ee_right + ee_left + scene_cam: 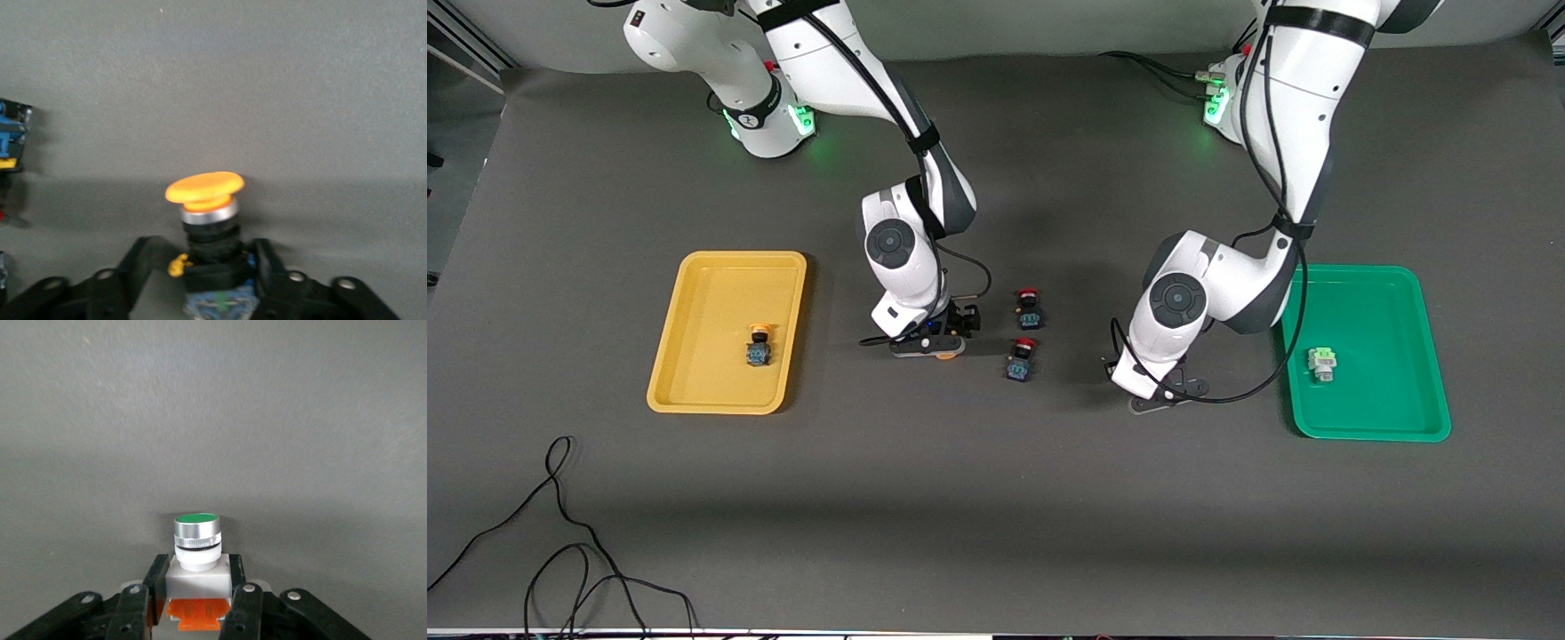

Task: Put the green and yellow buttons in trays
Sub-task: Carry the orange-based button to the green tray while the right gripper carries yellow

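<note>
Yellow comes first: the yellow tray (711, 302) lies toward the right arm's end of the grey table (996, 498). In it a yellow button (759, 348) lies on its side, with an orange-yellow cap on a dark blue-black body. A loose black cable (560, 533) trails along the table's near edge at that same end.

Next along, the right arm reaches down from its base with the elbow bent and the wrist low over the table's middle. The right gripper (934, 345) (203, 250) is closing on a capped button (205, 187) (944, 356). Its black fingers (137, 257) stand either side of the dark body. This button has a wide orange-yellow mushroom cap over a silver ring.

Just beside that gripper, toward the left arm's end, two red buttons (1029, 308) (1021, 360) lie on the table, one nearer the camera than the other. Both have dark bodies.

The left arm folds down in much the same way. The left gripper (1163, 396) (198, 570) sits low over bare table between the red buttons and the green tray (1387, 311). It grips a green button (197, 533) by its white body, which has a flat green cap, a silver collar and an orange base.

A pale button (1323, 363) with a light green cap on a whitish body lies in the green tray.
</note>
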Motion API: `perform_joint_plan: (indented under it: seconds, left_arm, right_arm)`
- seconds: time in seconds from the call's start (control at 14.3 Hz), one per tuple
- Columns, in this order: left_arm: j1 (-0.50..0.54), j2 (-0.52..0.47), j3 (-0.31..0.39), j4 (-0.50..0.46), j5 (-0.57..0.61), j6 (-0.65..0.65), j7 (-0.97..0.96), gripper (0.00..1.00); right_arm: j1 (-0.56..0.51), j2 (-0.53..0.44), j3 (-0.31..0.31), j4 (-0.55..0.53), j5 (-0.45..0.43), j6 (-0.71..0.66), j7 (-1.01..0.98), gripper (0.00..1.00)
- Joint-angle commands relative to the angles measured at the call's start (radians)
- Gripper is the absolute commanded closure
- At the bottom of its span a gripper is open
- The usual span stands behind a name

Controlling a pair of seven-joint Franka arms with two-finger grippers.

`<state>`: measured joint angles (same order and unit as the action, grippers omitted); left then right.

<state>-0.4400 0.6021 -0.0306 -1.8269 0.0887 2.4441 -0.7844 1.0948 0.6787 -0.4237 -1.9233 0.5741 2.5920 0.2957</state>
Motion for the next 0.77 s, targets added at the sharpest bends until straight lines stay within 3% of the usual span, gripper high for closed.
perform_joint_plan:
  seconds: [0.0, 0.21, 0.42, 0.7]
  left_arm:
    - [0.01, -0.073, 0.003, 0.053, 0.002, -0.162, -0.018, 1.0]
    - [0.023, -0.18, 0.003, 0.142, -0.096, -0.376, 0.026, 1.0]
    - [0.084, -0.289, 0.004, 0.149, -0.162, -0.534, 0.187, 1.0]
    - [0.297, -0.387, 0.009, 0.091, -0.176, -0.635, 0.489, 1.0]
  right_arm:
    - [0.005, -0.024, -0.01, 0.01, 0.015, -0.013, -0.003, 1.0]
    - [0.008, -0.089, -0.07, 0.023, 0.007, -0.134, -0.003, 1.0]
    - [0.005, -0.217, -0.182, 0.026, -0.086, -0.352, -0.012, 1.0]
    - [0.004, -0.343, -0.334, 0.026, -0.212, -0.548, -0.074, 1.0]
